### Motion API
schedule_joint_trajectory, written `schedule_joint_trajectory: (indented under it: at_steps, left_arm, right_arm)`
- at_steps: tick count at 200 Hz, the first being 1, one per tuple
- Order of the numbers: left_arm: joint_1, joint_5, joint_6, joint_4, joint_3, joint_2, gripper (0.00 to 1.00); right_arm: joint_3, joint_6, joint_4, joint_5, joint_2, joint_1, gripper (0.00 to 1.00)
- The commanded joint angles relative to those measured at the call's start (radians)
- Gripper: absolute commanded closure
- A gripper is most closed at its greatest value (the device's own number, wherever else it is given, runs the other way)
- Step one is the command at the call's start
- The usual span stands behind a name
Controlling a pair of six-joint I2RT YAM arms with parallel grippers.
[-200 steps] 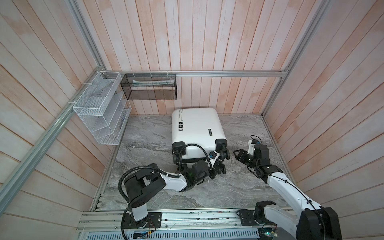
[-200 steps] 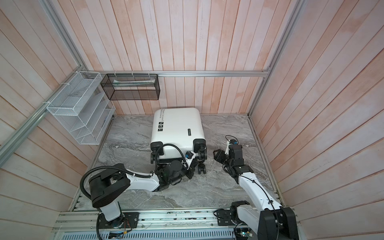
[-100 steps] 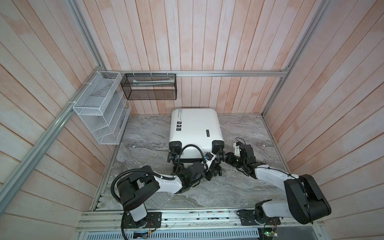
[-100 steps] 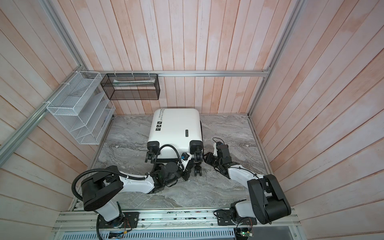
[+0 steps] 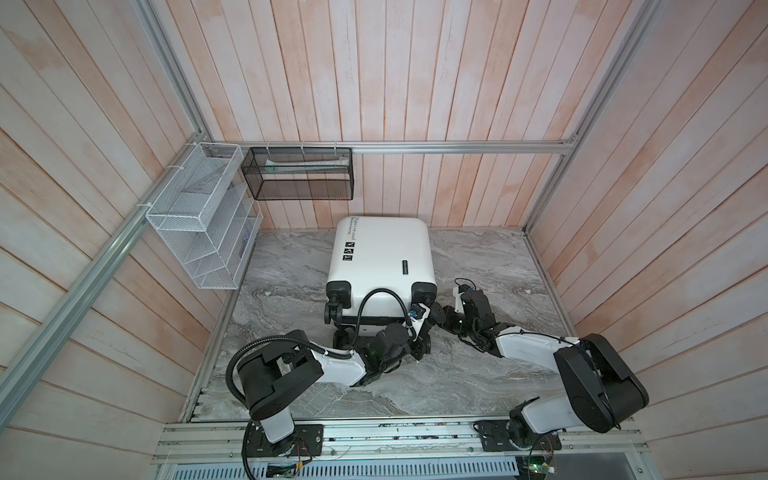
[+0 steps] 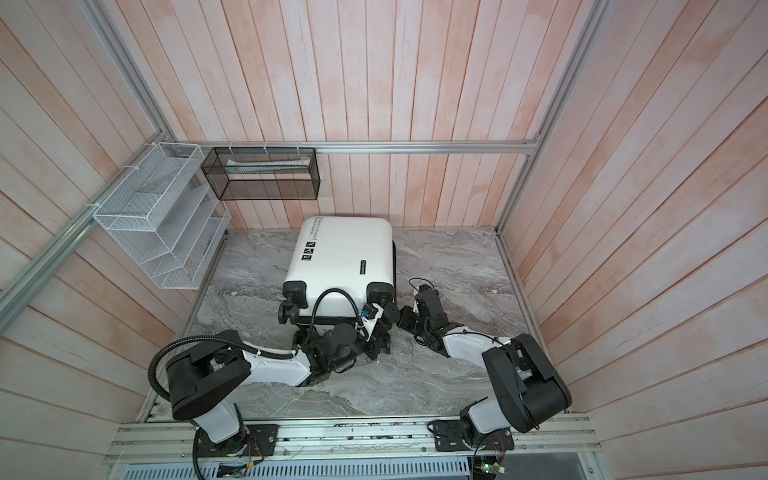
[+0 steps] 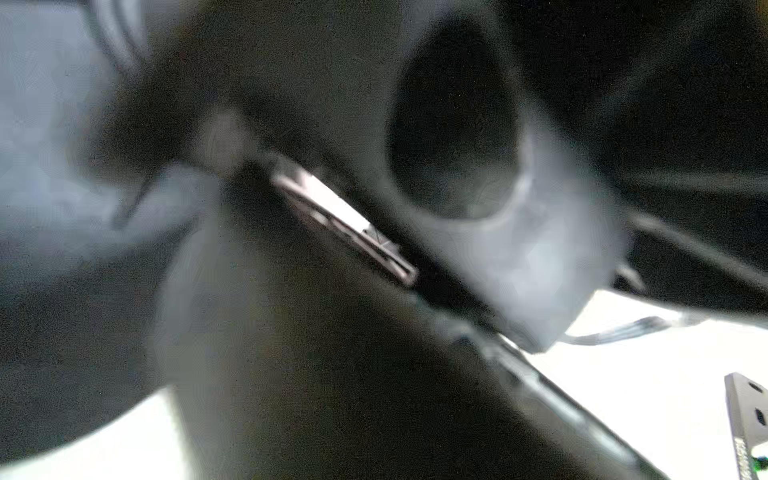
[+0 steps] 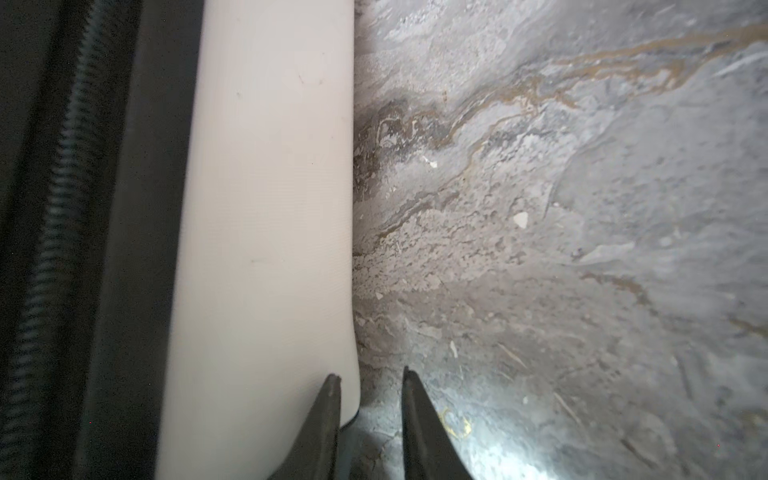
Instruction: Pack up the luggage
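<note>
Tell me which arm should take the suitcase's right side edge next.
Right. The right gripper sits at the near right corner of the white suitcase, jaws slightly apart at the shell's edge on the marble floor. The left gripper is shut, low at the wheel end, its wrist view blurred.

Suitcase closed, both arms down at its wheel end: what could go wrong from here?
1. The left gripper and right gripper crowd the same corner of the suitcase; they could collide.
2. The left arm's cable loops over the wheel end and might snag a wheel.
3. The right gripper's open fingertips straddle the smooth shell edge at the floor; closing may slip off.
</note>
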Motion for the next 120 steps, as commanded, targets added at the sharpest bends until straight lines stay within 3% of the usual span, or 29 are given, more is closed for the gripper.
schedule_joint_trajectory:
  at_steps: [1, 61, 120]
  left_arm:
    - [-0.029, 0.052, -0.009, 0.101, 0.044, 0.008, 0.98]
    - [-0.026, -0.053, -0.029, 0.007, -0.071, -0.141, 0.58]
    - [-0.028, -0.084, -0.066, -0.200, -0.274, -0.432, 0.44]
  right_arm:
    - [0.047, 0.006, 0.068, -0.156, 0.001, 0.062, 0.74]
    - [0.047, -0.009, 0.035, -0.122, -0.011, 0.060, 0.74]
    - [0.053, -0.020, 0.007, -0.110, -0.028, 0.057, 0.74]
